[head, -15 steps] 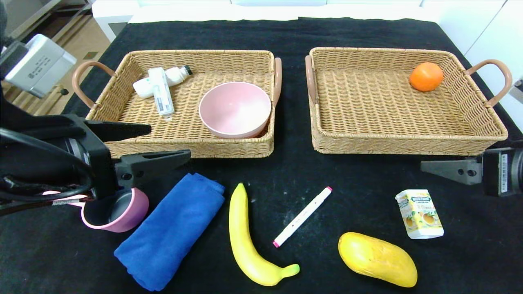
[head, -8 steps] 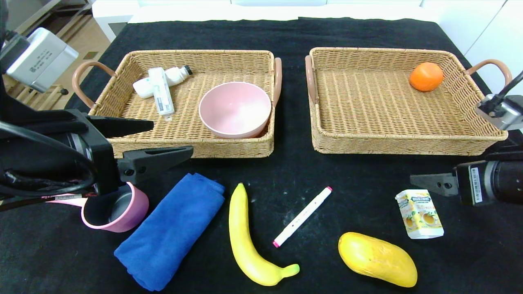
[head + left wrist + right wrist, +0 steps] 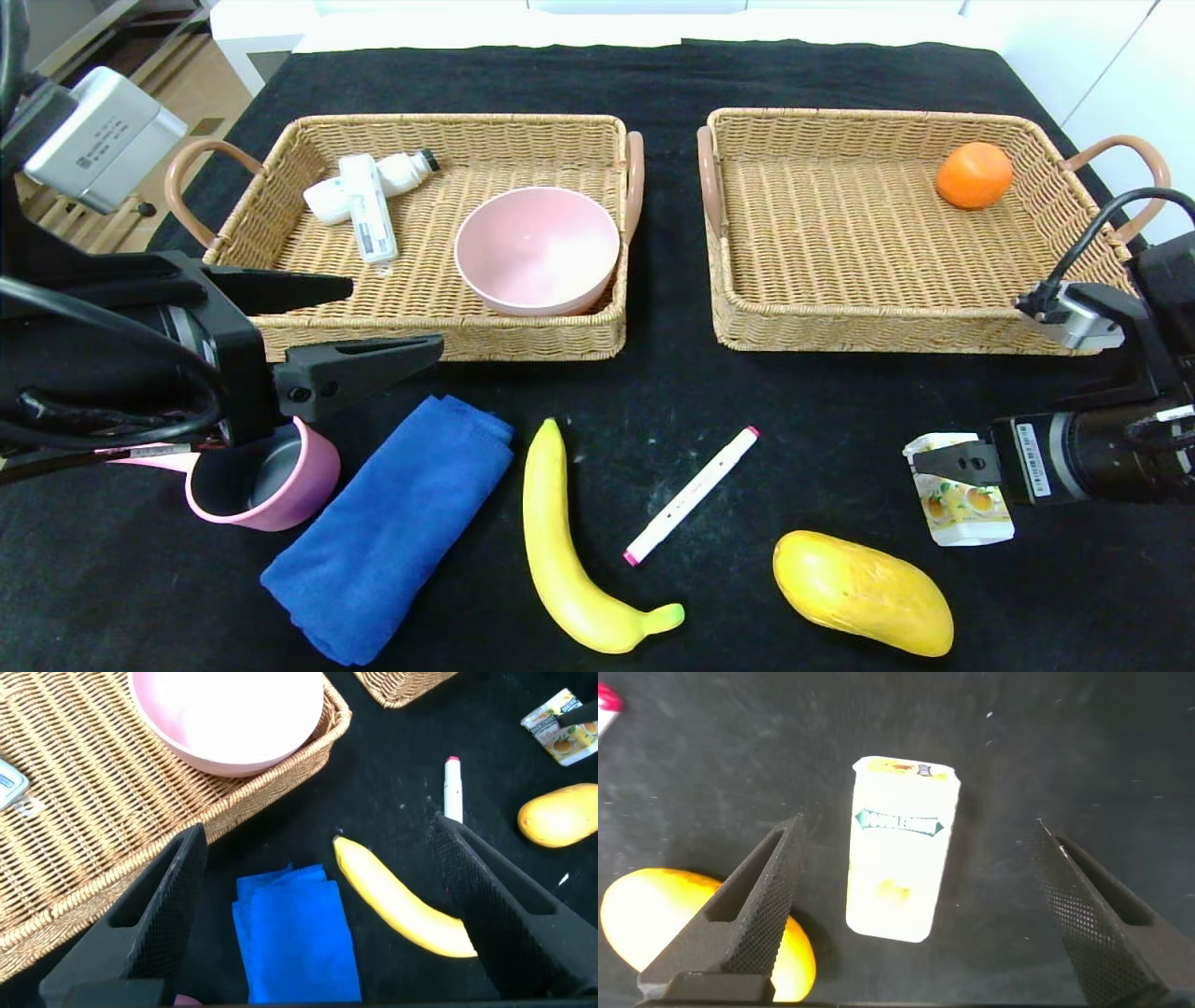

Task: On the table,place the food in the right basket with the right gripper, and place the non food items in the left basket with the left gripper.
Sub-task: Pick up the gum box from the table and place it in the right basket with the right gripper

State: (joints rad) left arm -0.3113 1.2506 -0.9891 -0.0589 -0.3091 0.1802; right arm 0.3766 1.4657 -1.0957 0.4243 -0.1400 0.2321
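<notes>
1. Head view: the right hand (image 3: pixel 943 464) hovers wide open and empty over the small white and yellow juice carton (image 3: pixel 962 499) on the black tabletop (image 3: pixel 822 411), near the yellow mango (image 3: pixel 861 592). The left hand (image 3: pixel 364 327) hangs open and empty above the blue folded cloth (image 3: pixel 392 532).
2. Left wrist view: spread fingers (image 3: pixel 159 905) frame the cloth (image 3: pixel 294 929) and the yellow banana (image 3: pixel 402 901).
3. Right wrist view: the carton (image 3: pixel 898 859) lies flat between the parted fingers (image 3: pixel 738 915), untouched.
</notes>
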